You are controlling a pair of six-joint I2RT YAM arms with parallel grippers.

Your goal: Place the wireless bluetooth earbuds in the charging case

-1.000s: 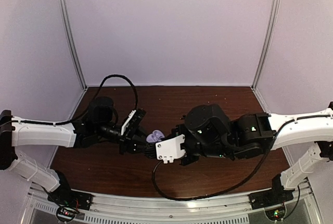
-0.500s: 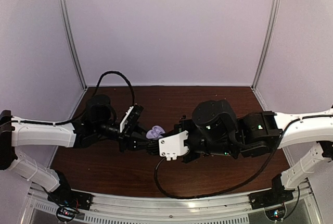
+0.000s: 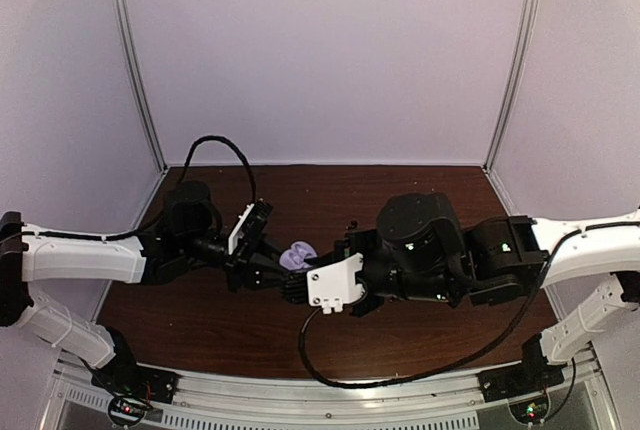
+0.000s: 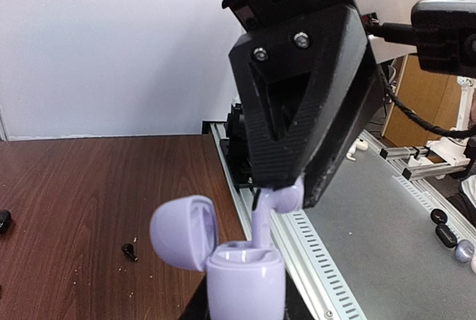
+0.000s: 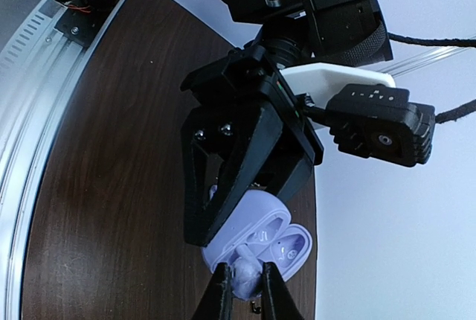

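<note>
The pale lilac earbud [image 4: 262,223] stands upright just below the centre of the left wrist view. Its rounded head is at the top and its stem points straight down. The head is pinched between the two black jaws of the right gripper [image 4: 294,187], which comes down from the top of that frame, and the stem hangs free below the jaw tips. The stem's lower end meets the open mouth of the charging case [image 4: 245,283] directly beneath it. How far it has gone in cannot be told.

The right wrist view shows the same grip at the bottom centre of the frame. There the thin fingertips press on either side of the earbud, and the case lies just above them in the picture.

The case sits at the bottom centre of the left wrist view, with its lid [image 4: 184,231] swung open toward the left of the frame. The left gripper [image 5: 238,214] is clamped on the case, with one broad black finger on each side of its body.

In the top view the two wrists meet over the middle of the dark wooden table [image 3: 200,322], with a lilac patch between them. A small dark object [image 4: 130,251] lies on the wood to the left of the case.
</note>
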